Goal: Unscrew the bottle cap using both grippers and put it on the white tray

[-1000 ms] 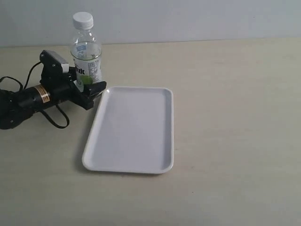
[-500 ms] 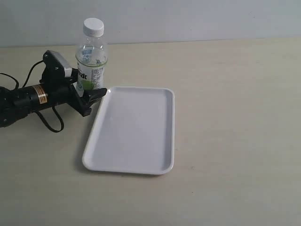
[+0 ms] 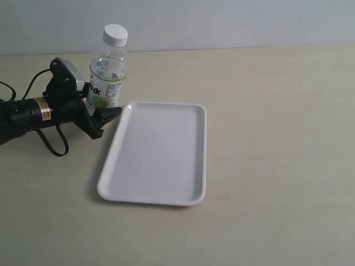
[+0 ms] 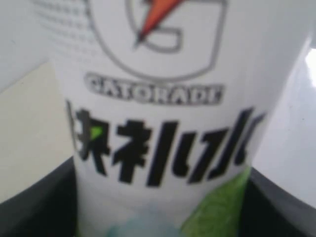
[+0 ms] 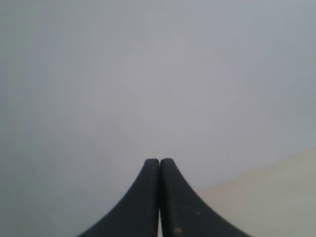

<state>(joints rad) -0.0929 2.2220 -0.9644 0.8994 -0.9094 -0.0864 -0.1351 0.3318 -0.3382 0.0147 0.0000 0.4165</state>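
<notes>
The clear bottle (image 3: 106,75) stands a little tilted at the back left of the table, its white cap (image 3: 115,34) screwed on top. My left gripper (image 3: 97,108), a black cylinder with a yellow label, is shut on the bottle's lower body. In the left wrist view the bottle's label (image 4: 158,123) fills the picture between two black fingers (image 4: 34,197). The white tray (image 3: 183,188) lies flat just right of the bottle. My right gripper (image 5: 159,163) is out of the exterior view; its wrist view shows its black fingers pressed together with nothing between them, against a grey wall.
A black cable (image 3: 52,145) loops on the table beside the left arm. A pale wall runs along the table's far edge (image 3: 249,47). A strip of beige table (image 5: 276,197) shows in the right wrist view.
My left gripper has tilted the bottle slightly to the right; the bottle now leans a little. The tray has not moved.
</notes>
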